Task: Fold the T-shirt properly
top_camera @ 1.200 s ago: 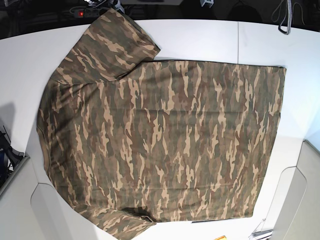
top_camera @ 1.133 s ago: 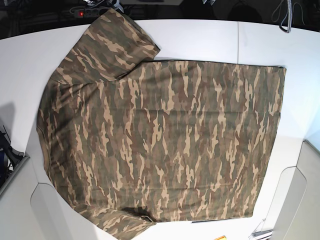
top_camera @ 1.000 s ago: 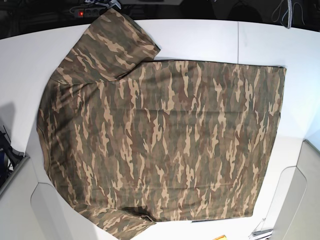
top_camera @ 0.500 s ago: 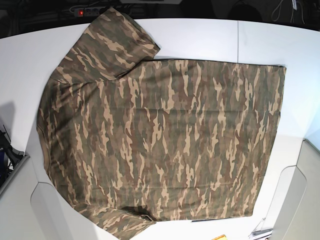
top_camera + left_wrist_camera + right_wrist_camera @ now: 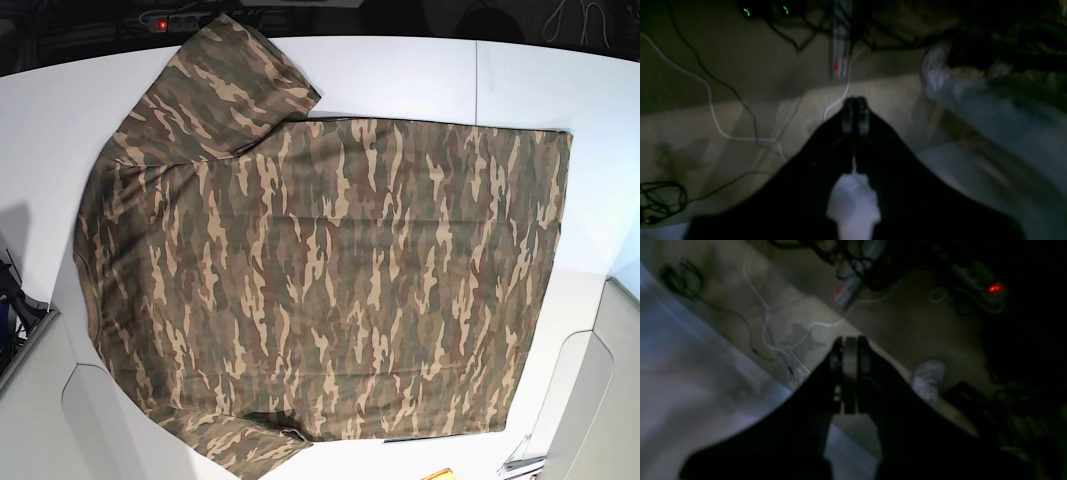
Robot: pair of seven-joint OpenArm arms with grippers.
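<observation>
The T-shirt (image 5: 320, 280) lies spread flat on the white table (image 5: 520, 80), one sleeve toward the far edge, and it has not shifted over the last second: no fold is started. Both wrist views look off the table at the floor; the left gripper (image 5: 855, 113) and right gripper (image 5: 850, 366) are clenched, grasping nothing.

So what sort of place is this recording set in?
Probably a robotics lab or workshop. A camouflage T-shirt lies spread on a white table, while loose cables and a power strip with a red light sit on the floor beyond it.
</observation>
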